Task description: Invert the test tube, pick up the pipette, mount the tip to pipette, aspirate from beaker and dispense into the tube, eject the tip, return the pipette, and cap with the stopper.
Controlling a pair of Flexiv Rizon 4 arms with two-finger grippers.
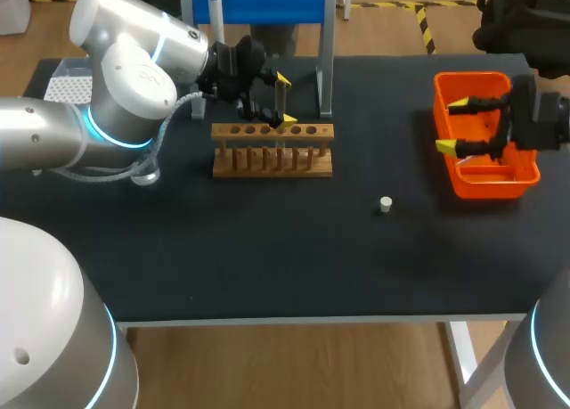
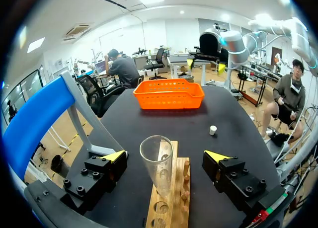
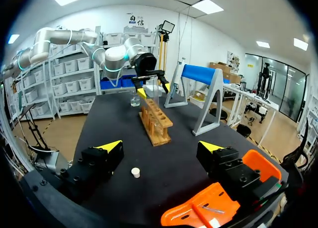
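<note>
A clear test tube [image 2: 156, 163] stands mouth up in the wooden rack [image 1: 272, 151], also seen as the tube [image 1: 280, 102] from the head view. My left gripper [image 2: 165, 156] is open around the tube, with one finger on each side and neither touching it. At the table's right, my right gripper [image 1: 452, 124] hangs open and empty over the orange basket [image 1: 525, 182]. The small white stopper [image 1: 385, 204] lies on the black table, just ahead of the right gripper [image 3: 161, 147]. The pipette [image 1: 214, 1] hangs on the blue-topped stand [image 1: 267, 4] at the back.
A glass beaker [image 3: 134, 100] stands left of the rack near my left arm. The blue-topped stand's leg [image 2: 89, 133] is close beside the left gripper. A small pale item [image 3: 213, 208] lies in the orange basket. The black table's front half [image 1: 267, 257] holds only the stopper.
</note>
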